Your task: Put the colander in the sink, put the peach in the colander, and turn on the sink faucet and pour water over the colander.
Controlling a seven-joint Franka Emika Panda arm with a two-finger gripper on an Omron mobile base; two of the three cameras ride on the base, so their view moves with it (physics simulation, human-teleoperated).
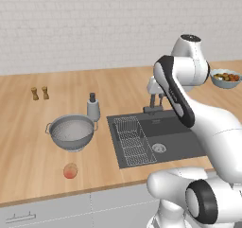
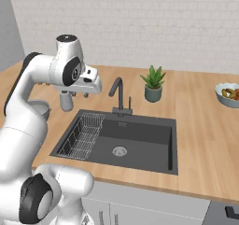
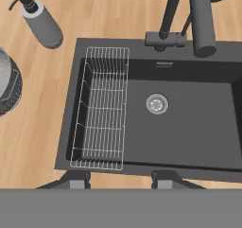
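Glossy white rounded arm segments, dark joint bands, black-capped elbow

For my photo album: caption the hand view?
Gripper open above the empty sink, colander waiting on the counter.

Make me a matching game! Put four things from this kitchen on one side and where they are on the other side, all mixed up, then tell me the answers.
Things:
1. colander
2. peach
3. wire rack
4. fruit bowl

Places:
A. inside the sink, along its left side
B. on the counter just left of the sink, in front of the soap bottle
C. on the counter far off to the right
D. on the counter near the front edge, in front of the colander

Pairs: 1-B, 2-D, 3-A, 4-C
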